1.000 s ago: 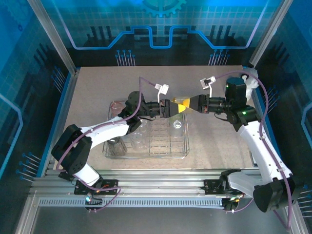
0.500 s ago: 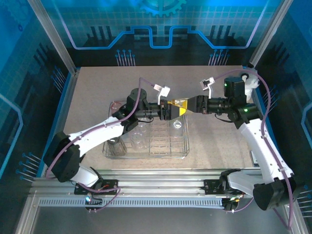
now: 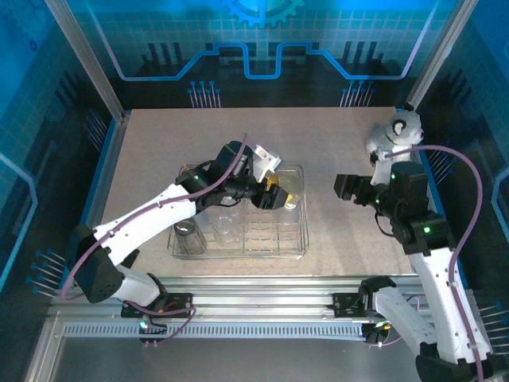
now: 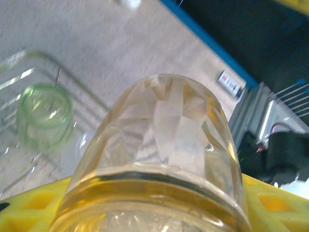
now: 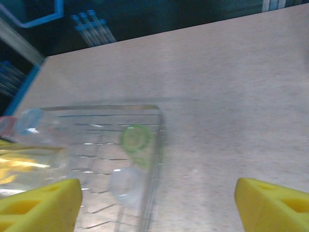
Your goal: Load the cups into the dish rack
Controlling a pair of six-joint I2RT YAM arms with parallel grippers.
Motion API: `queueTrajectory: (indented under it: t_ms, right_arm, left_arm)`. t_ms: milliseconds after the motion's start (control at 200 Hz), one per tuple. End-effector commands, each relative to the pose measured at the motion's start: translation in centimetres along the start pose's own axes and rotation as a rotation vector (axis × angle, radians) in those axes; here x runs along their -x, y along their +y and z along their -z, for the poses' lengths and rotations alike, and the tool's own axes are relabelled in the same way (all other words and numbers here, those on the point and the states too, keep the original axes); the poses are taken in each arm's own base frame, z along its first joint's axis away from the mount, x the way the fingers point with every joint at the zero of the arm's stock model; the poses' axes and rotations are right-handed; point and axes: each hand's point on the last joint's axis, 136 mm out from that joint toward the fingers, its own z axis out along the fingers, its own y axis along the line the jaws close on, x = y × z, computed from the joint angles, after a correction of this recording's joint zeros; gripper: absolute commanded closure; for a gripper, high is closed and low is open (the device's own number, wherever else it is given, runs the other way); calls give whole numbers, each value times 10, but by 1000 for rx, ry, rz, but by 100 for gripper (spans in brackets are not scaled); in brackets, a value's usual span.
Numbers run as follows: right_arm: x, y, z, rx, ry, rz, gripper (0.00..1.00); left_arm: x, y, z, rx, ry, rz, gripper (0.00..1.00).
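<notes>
my left gripper (image 3: 271,194) is clamped round the amber cup (image 4: 159,154), hovering over the dish rack (image 3: 238,252) near the green cup (image 4: 46,116). right gripper (image 3: 347,189) is wide open and empty, off to the side. next up i reckon: lower it into a free slot, then let go.

The left arm (image 3: 151,215) stretches from its base forward and toward the middle, its forearm running out to a wrist tipped slightly downward. The left gripper (image 3: 274,196) is clamped on an amber cup (image 4: 159,145). In the left wrist view the yellow fingers (image 4: 29,203) press against either side of the cup's wall, and the cup projects out ahead of the jaws. The right arm (image 3: 433,263) rises steeply from its base and folds at the elbow, with its wrist tipped downward and aimed left. The right gripper (image 3: 343,189) has its jaws spread wide, the yellow fingertips (image 5: 41,200) far apart with nothing gripped between them, and it stands well apart from the left jaws
</notes>
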Motion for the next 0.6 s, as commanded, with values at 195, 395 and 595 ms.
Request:
queueTrajectory:
  t_ms: [195, 395, 595]
  right_arm:
    - [12, -61, 30, -285, -228, 13, 4]
    - [-4, -73, 26, -312, -184, 41, 3]
    - [-10, -76, 29, -308, -187, 41, 3]
  left_arm:
    - [-62, 6, 0, 157, 316, -112, 76]
    - [-92, -5, -29, 173, 443, -155, 78]
    - [-106, -4, -46, 185, 526, -159, 78]
